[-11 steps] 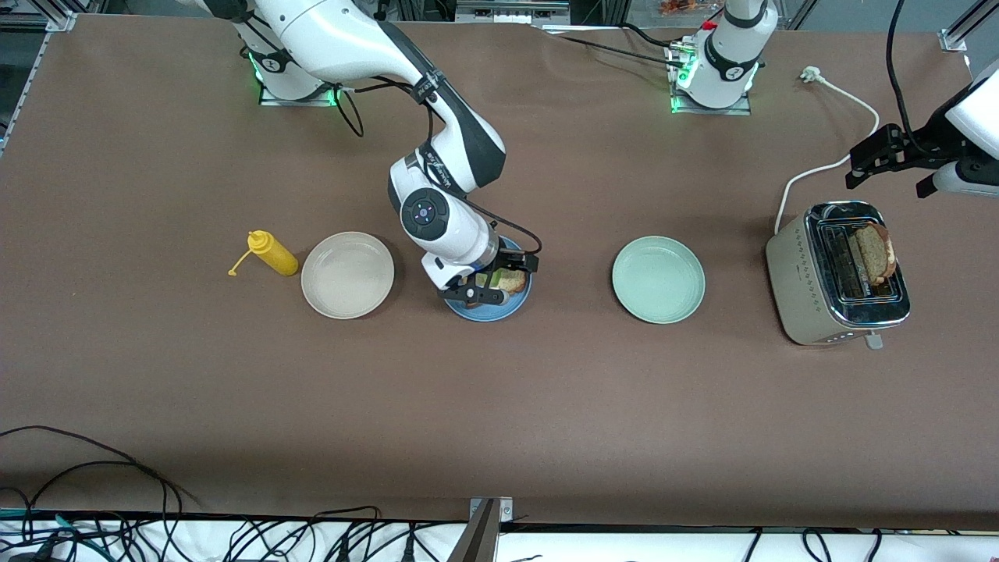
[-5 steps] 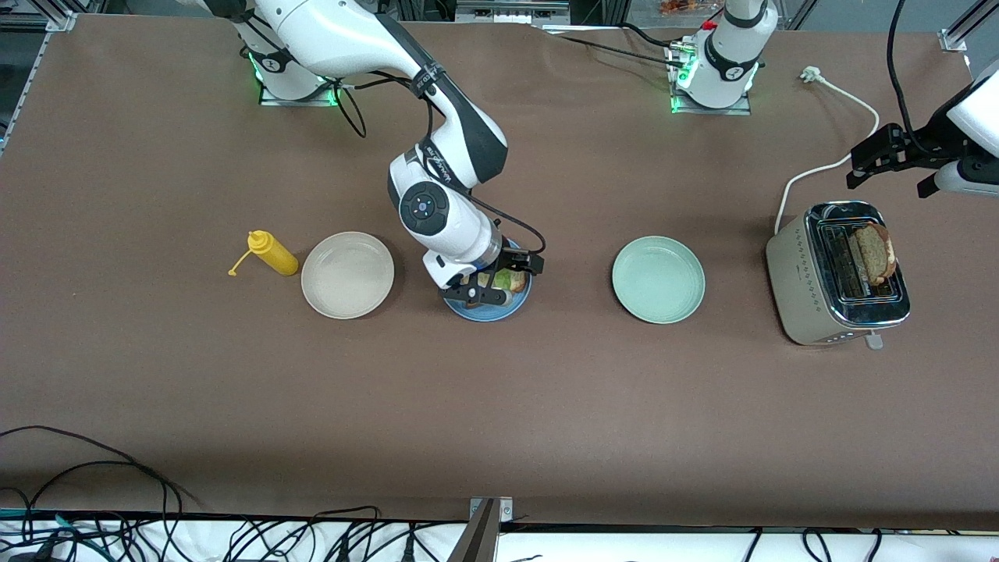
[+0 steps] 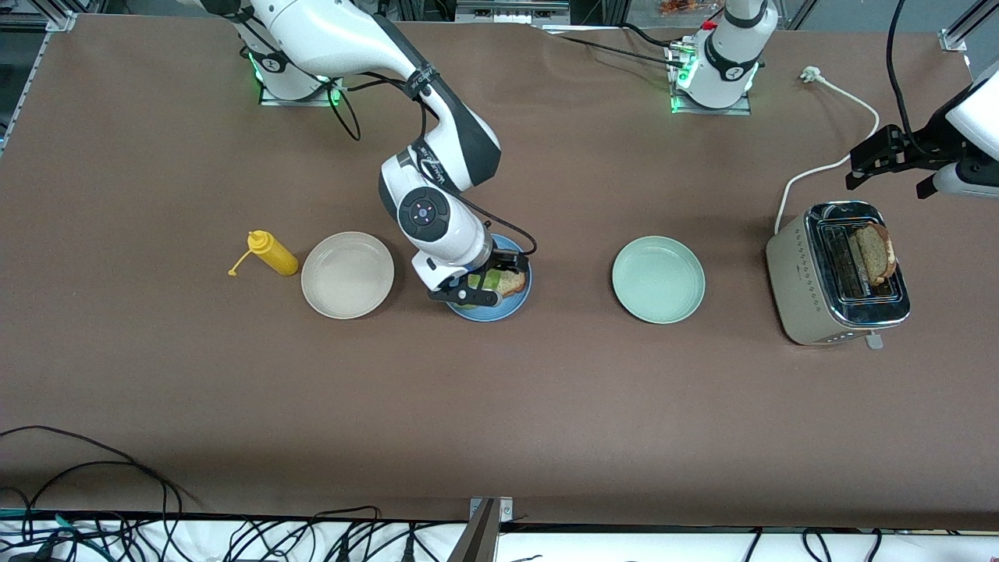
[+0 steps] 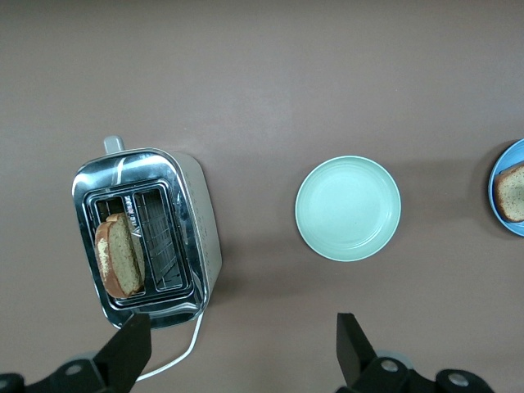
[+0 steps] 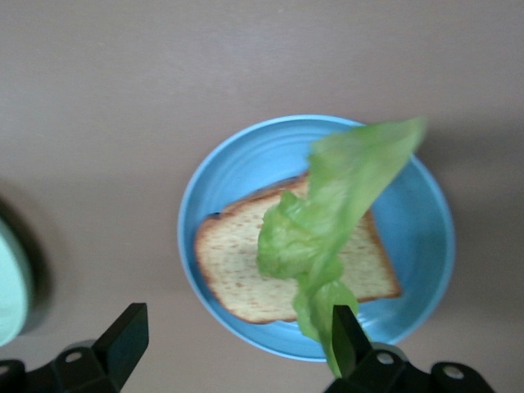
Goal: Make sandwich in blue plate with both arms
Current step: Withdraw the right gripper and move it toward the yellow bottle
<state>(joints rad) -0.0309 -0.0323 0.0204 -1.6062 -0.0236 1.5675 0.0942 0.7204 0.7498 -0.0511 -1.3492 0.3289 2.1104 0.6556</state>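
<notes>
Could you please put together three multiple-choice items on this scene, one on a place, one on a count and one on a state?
1. Where does the second bread slice stand?
A. on the mint-green plate
B. in a slot of the toaster
C. on the cream plate

2. How many plates are on the table?
A. two
B. three
C. four

3. What hangs under the right gripper, over the blue plate?
A. a lettuce leaf
B. the yellow bottle
C. nothing at all

Answers:
1. B: the slice sticks up from the toaster, with the left gripper open over the table beside it.
2. B: the cream plate, the blue plate and the mint-green plate lie in a row.
3. A: the lettuce leaf dangles by one finger of the open gripper, above the bread slice lying on the blue plate.
</notes>
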